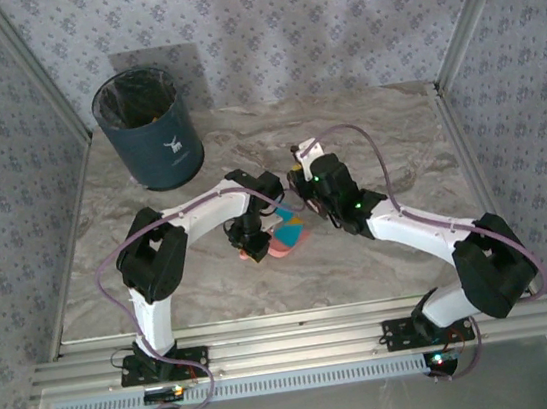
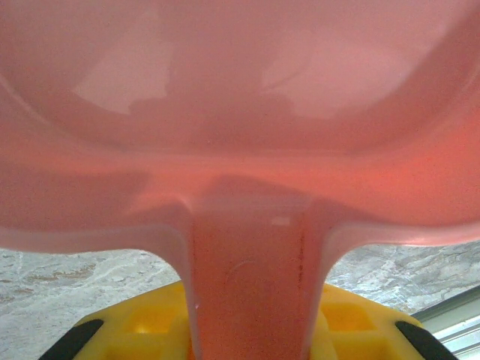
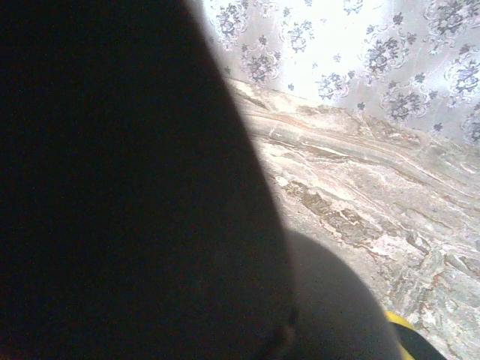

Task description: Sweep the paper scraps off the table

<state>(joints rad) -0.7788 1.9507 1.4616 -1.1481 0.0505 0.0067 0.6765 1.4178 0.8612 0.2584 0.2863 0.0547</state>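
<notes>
The paper scraps lay in the pink dustpan, at 3 o'clock of the left end effector, which was closed on its handle. The right end effector was closed too; both arms reached inward, elbows bent.

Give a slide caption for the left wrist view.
The pink dustpan, held by its handle in the left gripper, over the marble table.

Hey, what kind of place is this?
Probably a robot test cell staged like a room: a marble-look table edged by aluminium rails, blue-patterned wallpaper walls closing it in, and a left arm and right arm bolted at its near edge.
</notes>
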